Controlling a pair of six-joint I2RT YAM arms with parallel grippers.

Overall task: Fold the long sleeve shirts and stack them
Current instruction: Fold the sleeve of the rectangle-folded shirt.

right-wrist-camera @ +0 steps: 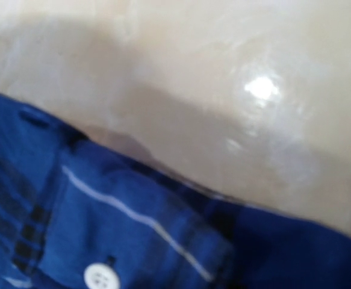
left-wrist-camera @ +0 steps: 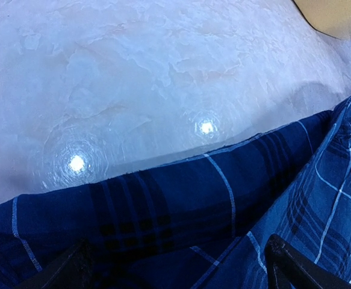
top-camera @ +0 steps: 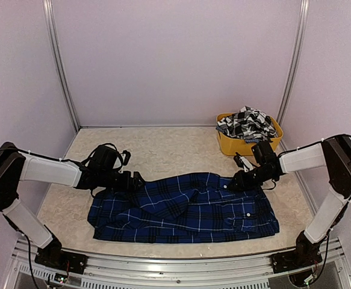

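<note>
Folding of the blue shirt (top-camera: 187, 208) is judged to be the step in hand. The shirt is spread across the near half of the desk (top-camera: 163, 150), with its far edge rumpled and partly doubled over.

For a clean fold, both far corners should be pinched through one layer only. They should then be lifted together and carried toward the near hem at an even pace, so that no diagonal crease is drawn in. The button placket (right-wrist-camera: 101, 277) should be kept straight.

The left gripper (top-camera: 138, 180) is held wide open at the far left edge of the shirt. In the left wrist view its fingertips (left-wrist-camera: 67, 265) are seen low over the cloth on either side of a fold, and nothing is clamped.

The right gripper (top-camera: 230, 183) is placed at the far right edge of the shirt. Its fingers are not shown in its own blurred view, so it cannot be told whether cloth is pinched, but the jaws stand partly open.

The black-and-white shirt (top-camera: 247, 123) is left bundled in the yellow tub (top-camera: 226, 144) at the far right corner, untouched.
</note>
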